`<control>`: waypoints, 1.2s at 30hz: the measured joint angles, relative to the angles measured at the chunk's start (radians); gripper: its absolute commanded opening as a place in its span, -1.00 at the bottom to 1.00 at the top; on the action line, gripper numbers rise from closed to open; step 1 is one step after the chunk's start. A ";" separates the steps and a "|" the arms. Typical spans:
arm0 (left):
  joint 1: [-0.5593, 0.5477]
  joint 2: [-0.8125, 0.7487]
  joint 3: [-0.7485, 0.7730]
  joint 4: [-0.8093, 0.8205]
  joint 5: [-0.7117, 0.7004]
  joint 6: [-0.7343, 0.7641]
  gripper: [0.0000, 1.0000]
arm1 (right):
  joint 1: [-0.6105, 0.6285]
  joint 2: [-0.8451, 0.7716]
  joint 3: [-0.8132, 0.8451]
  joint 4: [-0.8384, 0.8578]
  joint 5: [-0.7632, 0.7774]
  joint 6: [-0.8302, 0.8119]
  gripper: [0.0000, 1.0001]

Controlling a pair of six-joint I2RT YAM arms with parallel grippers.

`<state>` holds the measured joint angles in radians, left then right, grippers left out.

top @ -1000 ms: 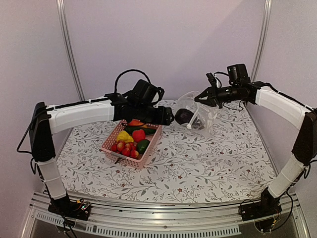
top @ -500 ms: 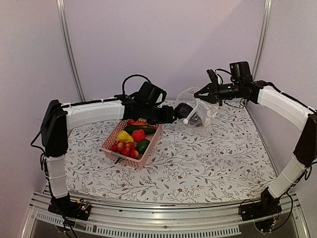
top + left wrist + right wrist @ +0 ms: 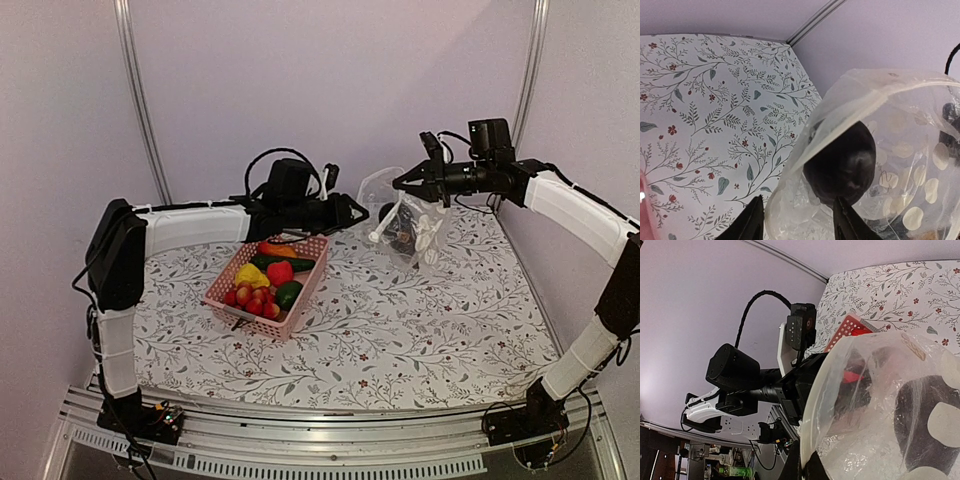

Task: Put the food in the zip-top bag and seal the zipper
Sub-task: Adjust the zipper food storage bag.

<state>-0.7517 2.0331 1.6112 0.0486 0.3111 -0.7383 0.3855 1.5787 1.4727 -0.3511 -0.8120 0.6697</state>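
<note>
The clear zip-top bag [image 3: 405, 215] hangs above the back of the table, with white dots on it. My right gripper [image 3: 400, 183] is shut on its mouth rim [image 3: 807, 465]. A dark purple eggplant [image 3: 842, 162] lies inside the bag. The pale zipper [image 3: 832, 134] strip runs along the open mouth. My left gripper [image 3: 352, 212] is just left of the bag, open, its fingertips [image 3: 754, 222] apart at the bag's lower edge and holding nothing. The rest of the food [image 3: 270, 278] lies in the pink basket: red, yellow, green and orange pieces.
The pink slotted basket [image 3: 222, 275] stands left of centre on the floral tablecloth [image 3: 420, 320]. Walls close the back and both sides. A metal rail [image 3: 330, 440] runs along the near edge, with both arm bases on it.
My left gripper let the eggplant go inside the bag, moved to the right and narrowed its jaws. My right gripper lifted the bag a little.
</note>
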 measured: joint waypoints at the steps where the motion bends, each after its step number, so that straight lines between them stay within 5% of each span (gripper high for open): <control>1: 0.000 0.003 0.000 0.002 0.004 -0.004 -0.30 | 0.000 0.000 0.000 0.004 -0.002 0.003 -1.00; 10: 0.006 0.016 -0.008 0.007 0.019 -0.002 -1.00 | 0.000 0.000 -0.001 0.024 -0.008 0.026 -1.00; 15: 0.006 0.007 0.003 -0.067 0.008 0.032 -1.00 | 0.000 -0.001 -0.005 -0.011 0.045 0.004 -1.00; 23: -0.014 -0.117 0.085 -0.179 -0.084 0.111 -1.00 | 0.000 0.069 0.146 -0.309 0.317 -0.170 -1.00; 36: -0.060 -0.050 0.420 -0.321 -0.167 0.164 -1.00 | 0.003 0.145 0.295 -0.461 0.416 -0.282 -1.00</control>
<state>-0.8112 1.9835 2.0308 -0.2722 0.1444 -0.5747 0.3889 1.7237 1.7676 -0.8120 -0.3962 0.3878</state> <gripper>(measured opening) 0.005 0.005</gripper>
